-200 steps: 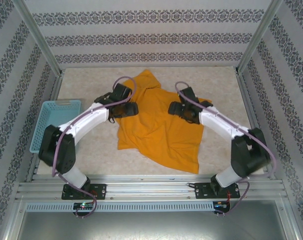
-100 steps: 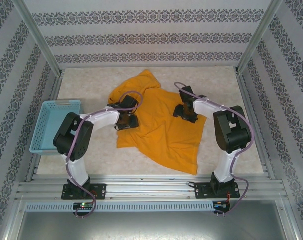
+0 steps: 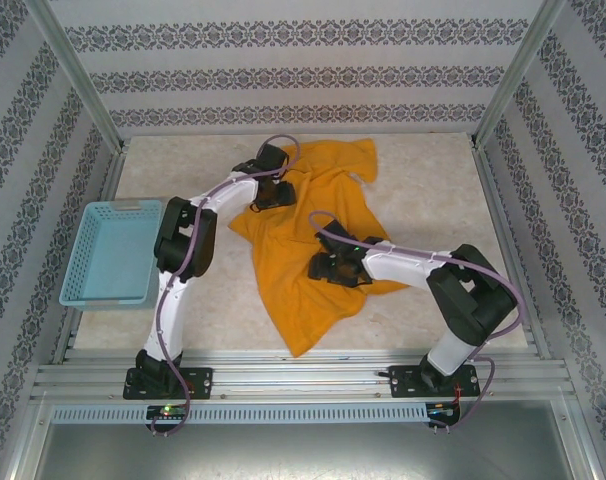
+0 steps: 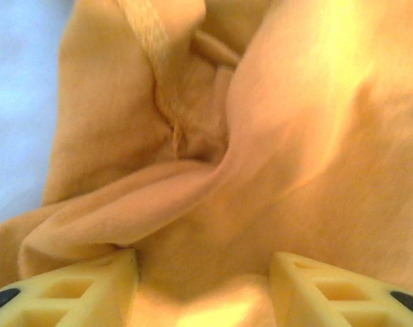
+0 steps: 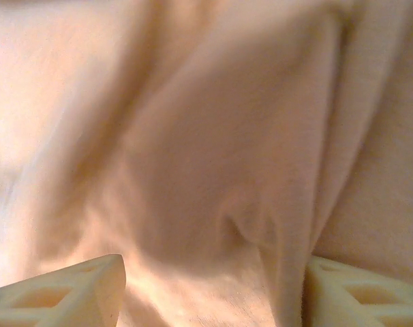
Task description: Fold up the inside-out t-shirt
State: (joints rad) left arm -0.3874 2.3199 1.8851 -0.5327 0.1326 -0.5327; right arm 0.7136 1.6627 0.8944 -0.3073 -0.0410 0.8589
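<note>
t-shirt — soft crumpled cotton | left hand apart | right hand apart

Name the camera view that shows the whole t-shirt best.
Top external. It takes in the t-shirt whole, lying crumpled on the table with both arms reaching onto it. The left wrist view gives only close-up folds and a seam strip. The right wrist view gives blurred folds with no outline.
</note>
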